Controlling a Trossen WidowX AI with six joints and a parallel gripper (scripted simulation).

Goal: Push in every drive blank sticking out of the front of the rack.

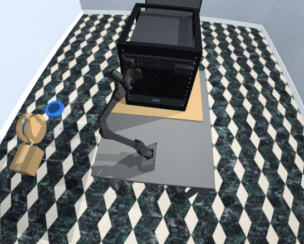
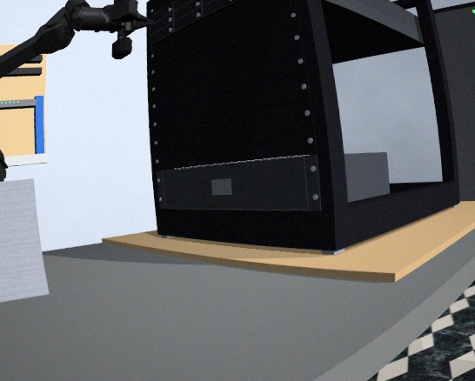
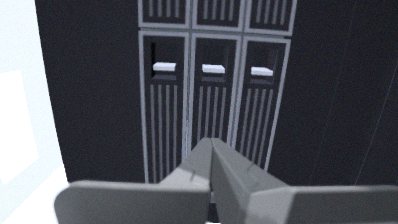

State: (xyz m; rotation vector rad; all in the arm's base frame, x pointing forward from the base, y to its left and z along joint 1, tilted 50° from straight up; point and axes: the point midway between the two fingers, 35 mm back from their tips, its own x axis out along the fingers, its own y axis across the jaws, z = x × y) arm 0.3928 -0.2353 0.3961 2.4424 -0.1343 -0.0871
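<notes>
The black rack (image 1: 160,49) (image 2: 370,222) stands upright on the wooden board (image 1: 192,115) (image 2: 352,269). Rows of drive fronts cross its upper front. In the wrist view, turned sideways, a left drive front (image 3: 164,112), a middle drive front (image 3: 208,110) and a right drive front (image 3: 257,112) have slatted faces and pale latch bars. I cannot tell which, if any, sticks out. My gripper (image 2: 150,23) (image 3: 209,145) is shut and empty, its tips at the rack's upper left front, over the lower part of the middle drive front. Whether they touch is unclear; the fingers hide the lower ends.
The grey table (image 1: 178,150) (image 2: 196,317) carries the board and the arm's base plate (image 1: 151,164). A lower panel (image 1: 172,102) (image 2: 261,191) fills the rack's bottom front. A blue ring (image 1: 62,109) and a cardboard box (image 1: 30,161) are off to the left.
</notes>
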